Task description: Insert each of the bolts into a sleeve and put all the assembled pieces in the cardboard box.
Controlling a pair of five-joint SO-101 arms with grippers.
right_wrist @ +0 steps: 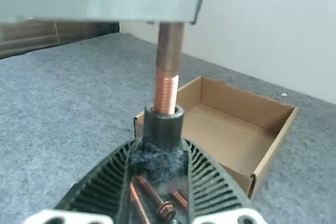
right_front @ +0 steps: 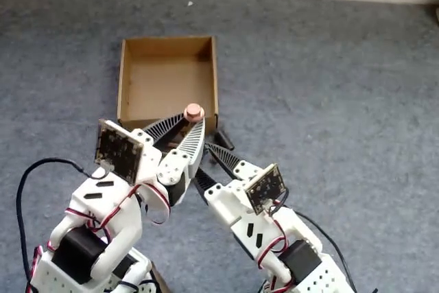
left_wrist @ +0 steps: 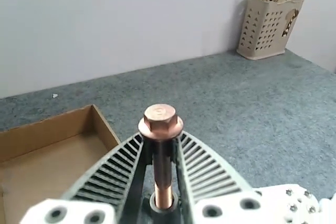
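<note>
Left gripper (left_wrist: 161,141): fingers clamped on the bolt (left_wrist: 160,121), gripping the shank just under the hex head. The head sits clear above the fingertips and the shank runs upright down between them.

Right gripper (right_wrist: 161,143): fingers closed on the black sleeve (right_wrist: 164,123), which stands upright at the fingertips with its mouth just past them. The bolt's threaded end is in the sleeve's mouth; how deep, can't tell.

Loose bolts (right_wrist: 157,203) lie on the grey carpet (right_front: 329,87), seen through the gap between the right fingers.

Cardboard box (right_front: 121,80) is just beyond both sets of fingertips, open side up. In the high view the bolt head overlaps its near wall.

Perforated holder (left_wrist: 268,22) with wooden sticks stands well beyond the left fingers, by the wall.
</note>
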